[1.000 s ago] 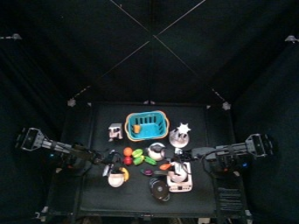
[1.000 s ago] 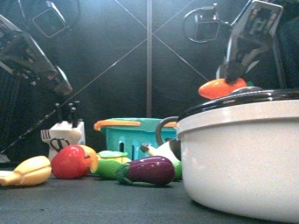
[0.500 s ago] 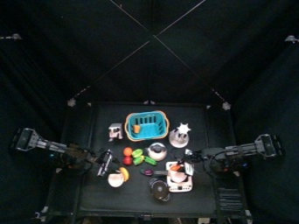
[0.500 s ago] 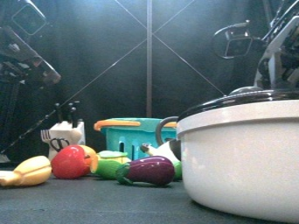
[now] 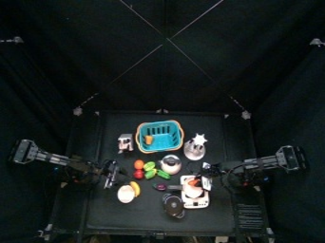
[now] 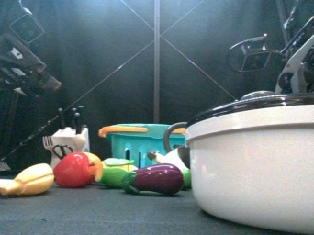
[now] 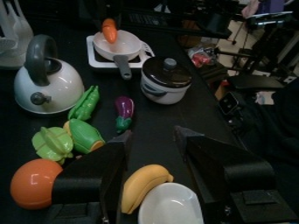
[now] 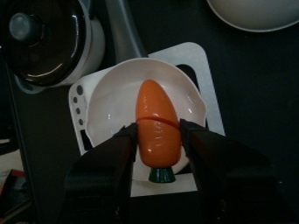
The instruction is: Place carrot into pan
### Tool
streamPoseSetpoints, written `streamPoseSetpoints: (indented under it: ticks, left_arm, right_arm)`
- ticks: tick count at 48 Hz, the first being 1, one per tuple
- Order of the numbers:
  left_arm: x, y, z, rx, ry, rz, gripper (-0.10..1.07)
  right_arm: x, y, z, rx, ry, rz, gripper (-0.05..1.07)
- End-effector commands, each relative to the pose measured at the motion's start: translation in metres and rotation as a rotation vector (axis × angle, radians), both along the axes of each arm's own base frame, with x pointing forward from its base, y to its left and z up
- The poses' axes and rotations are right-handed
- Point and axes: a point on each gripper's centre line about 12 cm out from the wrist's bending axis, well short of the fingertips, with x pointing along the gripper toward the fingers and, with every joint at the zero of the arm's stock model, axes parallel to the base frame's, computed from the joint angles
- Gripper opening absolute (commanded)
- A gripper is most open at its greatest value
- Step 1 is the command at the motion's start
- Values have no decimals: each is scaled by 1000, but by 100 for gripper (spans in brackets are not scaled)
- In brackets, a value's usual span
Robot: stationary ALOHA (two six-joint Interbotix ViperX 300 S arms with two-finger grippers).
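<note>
The orange carrot (image 8: 158,129) is held over the white pan (image 8: 111,101), green stub end toward my right gripper (image 8: 160,133). That gripper grips it, jaws closed on it, one on each side of the carrot as seen from the wrist. The left wrist view shows the carrot (image 7: 108,29) held above the pan (image 7: 126,49). My left gripper (image 7: 158,149) stands open over a banana (image 7: 147,185) and a white bowl (image 7: 176,206). In the front view a big white pot (image 6: 252,161) hides carrot and pan.
A white kettle (image 7: 45,80), a small black-lidded cooker (image 7: 167,79), an eggplant (image 7: 124,107), green vegetables (image 7: 59,140) and an orange fruit (image 7: 33,184) crowd the table's middle. A blue basket (image 5: 159,135) stands at the back.
A second ago the right gripper held the carrot high behind the big pot. The carrot has since dropped out of the front view, and both arms have drawn back toward their sides.
</note>
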Motion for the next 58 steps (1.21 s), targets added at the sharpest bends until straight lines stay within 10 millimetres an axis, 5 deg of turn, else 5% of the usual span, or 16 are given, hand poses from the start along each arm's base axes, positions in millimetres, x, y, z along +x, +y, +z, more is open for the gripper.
streamPoseSetpoints:
  ticks: [1, 22, 58]
  left_arm:
    - [3, 0, 5, -3, -20, 1, 82]
    - [3, -1, 5, 9, -28, -8, 82]
    - [2, -1, 4, -13, -18, 4, 82]
  right_arm:
    - [4, 0, 2, 0, -19, -5, 76]
    - [5, -1, 4, -8, -39, -3, 93]
    - [6, -2, 24, -36, -142, 10, 93]
